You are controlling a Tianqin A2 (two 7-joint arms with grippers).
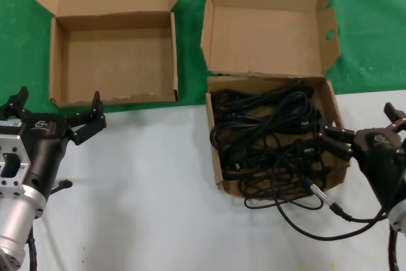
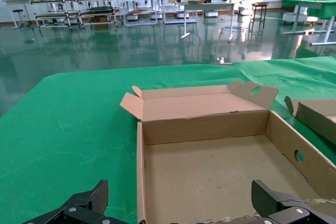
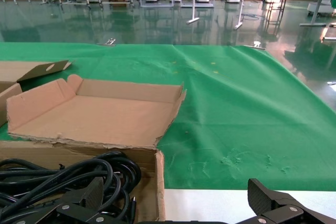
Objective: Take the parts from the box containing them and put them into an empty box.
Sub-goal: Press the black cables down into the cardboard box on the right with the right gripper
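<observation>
Well above the tabletop (image 1: 146, 176), the left tool (image 1: 54, 111) points toward the front wall of the empty box (image 1: 114, 61), its fingers (image 2: 79, 205) spread wide and holding nothing. The right tool (image 1: 361, 128) reaches in from the side over the near corner of the box containing them (image 1: 269, 30), its fingers (image 3: 79, 200) also apart and empty, above the parts (image 1: 266, 131). These black cords lie tangled inside; a few loops and a lead with a silver connector (image 1: 320, 196) spill past the torn front wall onto the tabletop. Both arms are cut off by the frame edge, and single cords cannot be told apart in the tangle.
</observation>
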